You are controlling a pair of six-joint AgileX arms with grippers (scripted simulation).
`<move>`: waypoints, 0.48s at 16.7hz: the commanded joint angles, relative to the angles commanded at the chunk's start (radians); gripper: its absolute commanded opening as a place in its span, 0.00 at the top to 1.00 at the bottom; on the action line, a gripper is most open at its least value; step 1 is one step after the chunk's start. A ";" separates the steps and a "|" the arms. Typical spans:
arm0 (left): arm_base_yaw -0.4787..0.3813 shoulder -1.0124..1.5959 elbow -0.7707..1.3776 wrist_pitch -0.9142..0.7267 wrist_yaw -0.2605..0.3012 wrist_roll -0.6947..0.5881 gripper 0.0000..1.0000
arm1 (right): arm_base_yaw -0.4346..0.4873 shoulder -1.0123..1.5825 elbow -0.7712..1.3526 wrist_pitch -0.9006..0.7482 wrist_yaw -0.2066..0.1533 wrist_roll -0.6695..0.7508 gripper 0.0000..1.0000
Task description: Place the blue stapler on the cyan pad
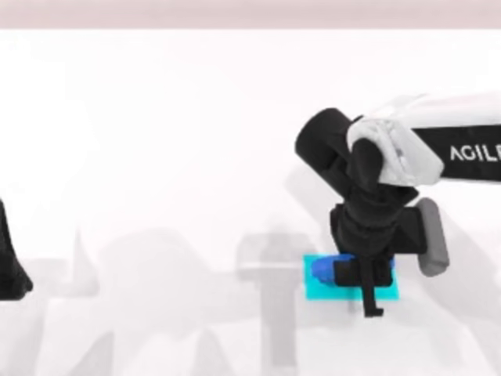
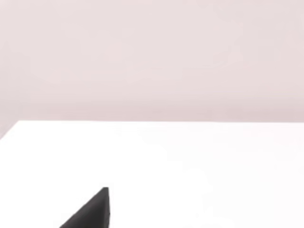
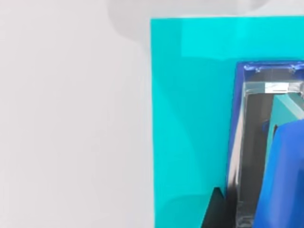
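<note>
Right gripper (image 1: 368,283) — over one blue stapler (image 1: 325,269) | grasp unclear | one cyan pad (image 1: 313,288) beneath | left arm parked.

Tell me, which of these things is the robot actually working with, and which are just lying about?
In the job:
- blue stapler, over the pad
- cyan pad
- right gripper, at the stapler

Not in the job:
- left gripper, parked at the table's left edge
- nothing else lies on the table

Glossy blue stapler (image 3: 280,175), matt cyan pad (image 3: 190,118)
</note>
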 joint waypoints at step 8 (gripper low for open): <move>0.000 0.000 0.000 0.000 0.000 0.000 0.00 | 0.000 0.000 0.000 0.000 0.000 0.000 0.32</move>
